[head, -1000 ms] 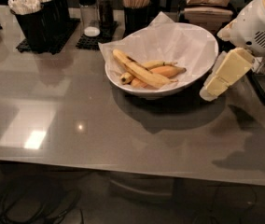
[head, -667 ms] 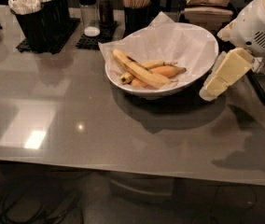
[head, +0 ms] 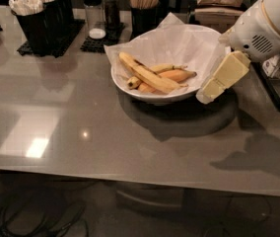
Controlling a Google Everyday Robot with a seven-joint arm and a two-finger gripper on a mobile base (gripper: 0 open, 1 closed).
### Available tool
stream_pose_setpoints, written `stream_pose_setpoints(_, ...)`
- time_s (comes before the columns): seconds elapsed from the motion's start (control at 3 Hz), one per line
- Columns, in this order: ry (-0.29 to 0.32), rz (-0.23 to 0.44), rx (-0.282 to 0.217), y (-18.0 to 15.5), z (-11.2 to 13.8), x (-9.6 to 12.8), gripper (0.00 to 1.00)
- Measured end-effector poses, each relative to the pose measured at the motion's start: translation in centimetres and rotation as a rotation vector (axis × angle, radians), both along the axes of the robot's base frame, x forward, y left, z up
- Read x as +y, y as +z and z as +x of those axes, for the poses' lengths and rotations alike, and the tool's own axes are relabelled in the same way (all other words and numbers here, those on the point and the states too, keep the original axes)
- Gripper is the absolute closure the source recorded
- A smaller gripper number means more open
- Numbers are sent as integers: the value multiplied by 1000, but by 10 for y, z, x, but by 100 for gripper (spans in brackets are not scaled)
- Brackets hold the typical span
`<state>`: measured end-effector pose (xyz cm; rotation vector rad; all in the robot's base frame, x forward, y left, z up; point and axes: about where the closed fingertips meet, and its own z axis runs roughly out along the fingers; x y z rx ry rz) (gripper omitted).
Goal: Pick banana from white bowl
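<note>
The banana (head: pixel 147 75) is the longest one, pale yellow with dark streaks, and it lies diagonally in the white bowl (head: pixel 179 97), which is lined with crumpled white paper. A slim yellow banana (head: pixel 167 68) and a plump orange-toned one (head: pixel 174 76) lie beside it. My gripper (head: pixel 205 97), cream-coloured on a white arm, hangs tilted just outside the bowl's right rim. Its tip is at rim height, to the right of the bananas. It holds nothing.
The bowl stands on a grey glossy table (head: pixel 81 132). Black holders with white utensils (head: pixel 36 14), shakers (head: pixel 98 11) and a cup of sticks (head: pixel 145 1) line the back edge. A black frame (head: pixel 278 83) stands at the right.
My gripper has moved slightly left, closer to the bowl's right rim. The bananas and the bowl have not moved.
</note>
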<state>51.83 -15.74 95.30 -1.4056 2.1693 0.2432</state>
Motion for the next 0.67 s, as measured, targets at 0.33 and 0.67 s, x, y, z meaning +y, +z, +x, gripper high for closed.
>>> stream_pose_setpoints(0.33,-11,41,2,0,6,7,0)
stream_pose_setpoints(0.67,43,89,10,2,26,44,0)
